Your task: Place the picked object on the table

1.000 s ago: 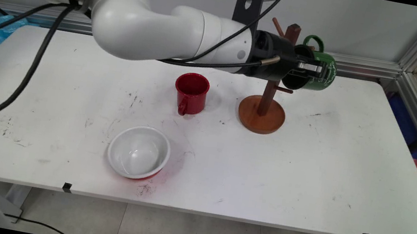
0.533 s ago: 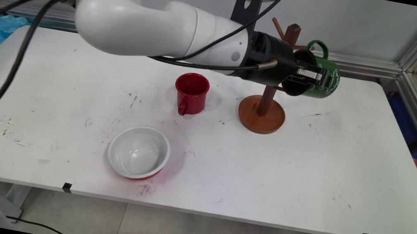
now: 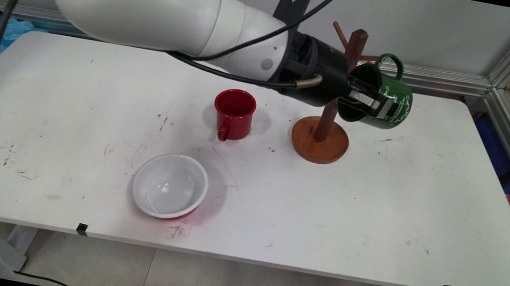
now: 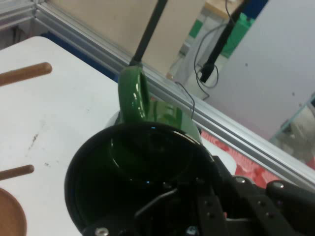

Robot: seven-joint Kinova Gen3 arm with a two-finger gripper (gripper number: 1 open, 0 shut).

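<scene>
My gripper is shut on the rim of a green mug, held on its side in the air just right of the wooden mug tree. The mug's handle points up. In the hand view the green mug fills the lower middle, mouth toward the camera, handle upward; one finger sits inside the rim. Two pegs of the tree show at the left, apart from the handle. The tree's round base rests on the table below and left of the mug.
A red mug stands upright left of the tree base. A white bowl with a red outside sits nearer the table's front edge. The wall rail runs behind the table.
The gripper with the green mug has moved slightly, still beside the tree, and tilted so the mug's mouth faces more downward-left. The arm's elbow swung left.
</scene>
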